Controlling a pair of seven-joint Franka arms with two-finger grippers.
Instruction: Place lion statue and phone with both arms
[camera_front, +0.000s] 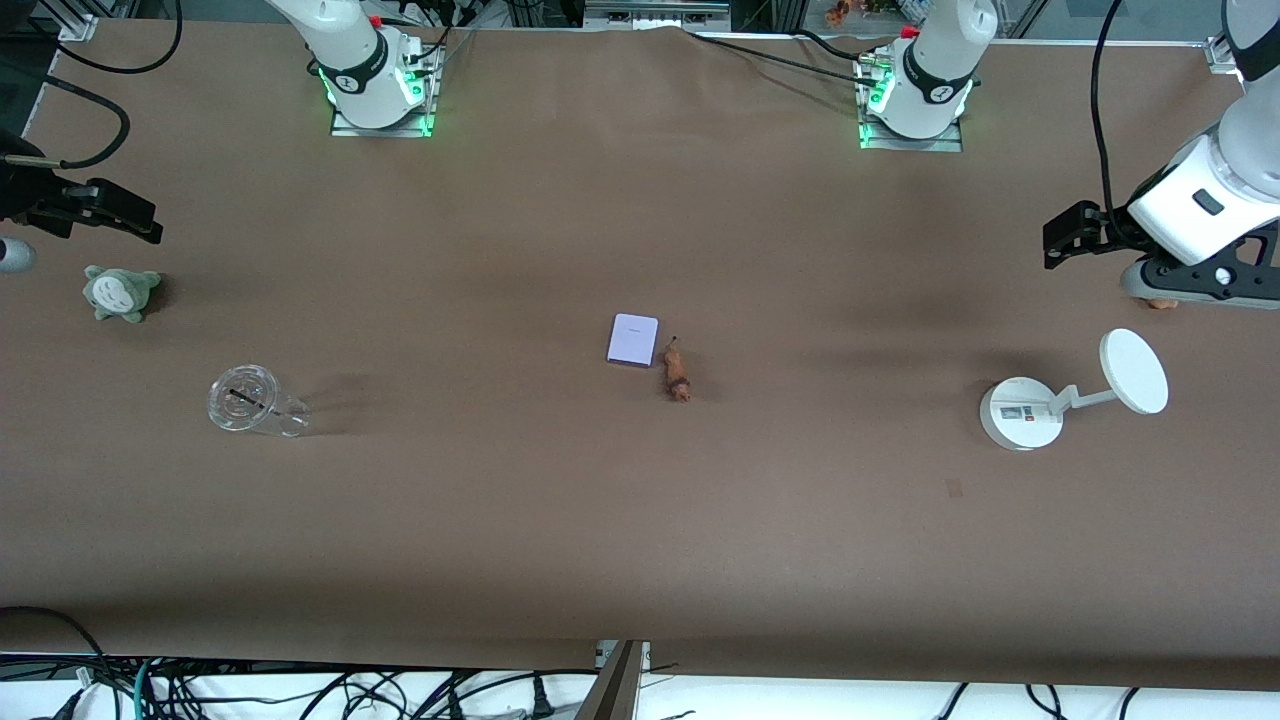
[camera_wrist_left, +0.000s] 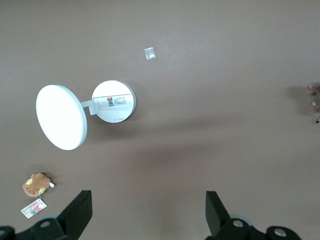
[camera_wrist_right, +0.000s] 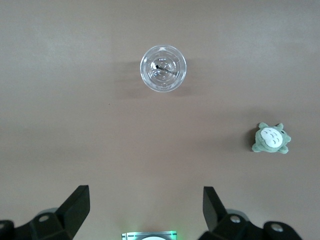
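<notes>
The phone (camera_front: 633, 340) lies flat at the middle of the table (camera_front: 640, 520), with the lion statue (camera_front: 677, 374) just beside it toward the left arm's end. The left gripper (camera_wrist_left: 147, 215) hangs wide open and empty over the table near the white stand (camera_front: 1020, 412). The right gripper (camera_wrist_right: 146, 212) hangs wide open and empty at the right arm's end, above the green plush (camera_front: 121, 292) and clear cup (camera_front: 252, 402).

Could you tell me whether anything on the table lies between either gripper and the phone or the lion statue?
Nothing visible does. The phone and lion statue lie side by side mid-table with bare cloth around them. The left gripper and right gripper hang open at the table's ends.
</notes>
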